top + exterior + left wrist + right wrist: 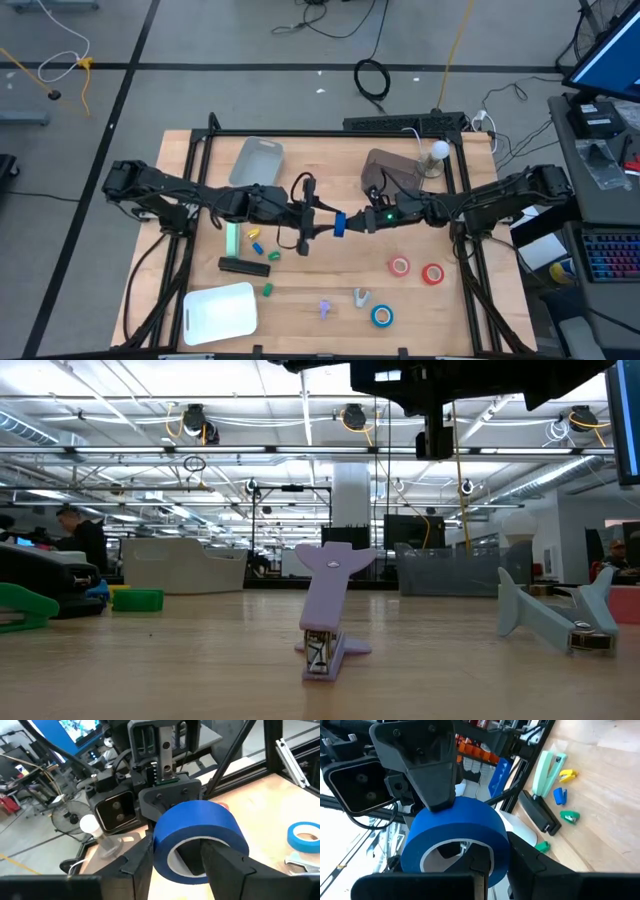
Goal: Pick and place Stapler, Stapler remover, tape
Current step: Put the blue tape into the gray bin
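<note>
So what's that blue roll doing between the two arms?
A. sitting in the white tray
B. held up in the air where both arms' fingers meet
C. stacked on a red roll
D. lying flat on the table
B: the blue roll hangs mid-table between the left gripper and right gripper; both wrist views show fingers in its hole.

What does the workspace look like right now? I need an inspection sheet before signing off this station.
Surface: wooden table, no spills seen.
Job's things: blue tape roll in midair at centre; second blue roll, red rolls, black stapler, staple removers on the table.
Clutter: white tray, small coloured bits.
Grippers: right gripper pinches the midair roll's wall; left gripper is at the same roll.
Cables: black coil on the floor.
Surroundings: person beyond the table.
</note>
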Robot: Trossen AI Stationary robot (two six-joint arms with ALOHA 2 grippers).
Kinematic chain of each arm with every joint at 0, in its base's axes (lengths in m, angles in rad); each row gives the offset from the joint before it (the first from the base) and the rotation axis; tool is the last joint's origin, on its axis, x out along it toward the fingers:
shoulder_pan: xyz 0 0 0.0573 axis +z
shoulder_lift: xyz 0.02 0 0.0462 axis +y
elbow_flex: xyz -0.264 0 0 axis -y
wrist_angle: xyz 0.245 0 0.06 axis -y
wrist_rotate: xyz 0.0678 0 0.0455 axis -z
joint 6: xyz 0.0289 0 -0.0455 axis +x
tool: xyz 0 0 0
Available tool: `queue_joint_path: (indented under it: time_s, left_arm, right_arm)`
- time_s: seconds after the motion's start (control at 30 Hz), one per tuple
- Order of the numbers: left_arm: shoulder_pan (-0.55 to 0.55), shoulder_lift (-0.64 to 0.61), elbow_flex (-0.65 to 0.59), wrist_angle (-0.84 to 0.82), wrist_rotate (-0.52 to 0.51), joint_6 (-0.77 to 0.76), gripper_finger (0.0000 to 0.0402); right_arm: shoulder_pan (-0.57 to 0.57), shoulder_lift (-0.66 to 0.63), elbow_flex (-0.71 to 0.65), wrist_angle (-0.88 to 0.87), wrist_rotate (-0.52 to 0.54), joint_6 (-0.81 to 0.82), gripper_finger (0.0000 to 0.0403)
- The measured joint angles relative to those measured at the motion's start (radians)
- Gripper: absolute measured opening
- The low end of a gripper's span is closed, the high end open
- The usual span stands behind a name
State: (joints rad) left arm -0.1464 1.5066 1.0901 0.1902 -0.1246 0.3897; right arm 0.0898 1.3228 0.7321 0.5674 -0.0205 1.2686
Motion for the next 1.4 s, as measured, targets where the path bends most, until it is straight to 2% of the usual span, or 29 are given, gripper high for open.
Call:
queue_joint_path:
  time_s: [0.37, 0.63, 0.8, 1.13, 1.3, 1.4]
  left_arm:
    - [0.012, 0.000, 0.000, 0.038, -0.003, -0.038, 0.0123]
    - [0.013, 0.000, 0.000, 0.042, -0.012, -0.043, 0.0032]
    - [0.012, -0.001, 0.000, 0.003, -0.048, -0.060, 0.0031]
    - [0.005, -0.008, 0.007, -0.303, -0.232, -0.128, 0.0031]
    - [0.022, -0.026, 0.000, -0.574, -0.396, -0.180, 0.0031]
    - [0.051, -0.068, 0.003, -0.749, -0.438, -0.274, 0.0031]
  right_arm:
    - [0.000, 0.000, 0.000, -0.002, 0.000, -0.001, 0.0034]
    - [0.001, 0.000, 0.000, -0.004, -0.006, 0.012, 0.0034]
    - [0.001, 0.000, 0.000, -0.014, -0.006, -0.032, 0.0057]
    - [-0.019, -0.003, -0.005, -0.044, -0.024, -0.082, 0.0138]
    - [-0.023, -0.007, -0.002, -0.033, -0.043, -0.086, 0.0154]
    - [-0.023, -0.007, -0.003, -0.040, -0.038, -0.110, 0.0154]
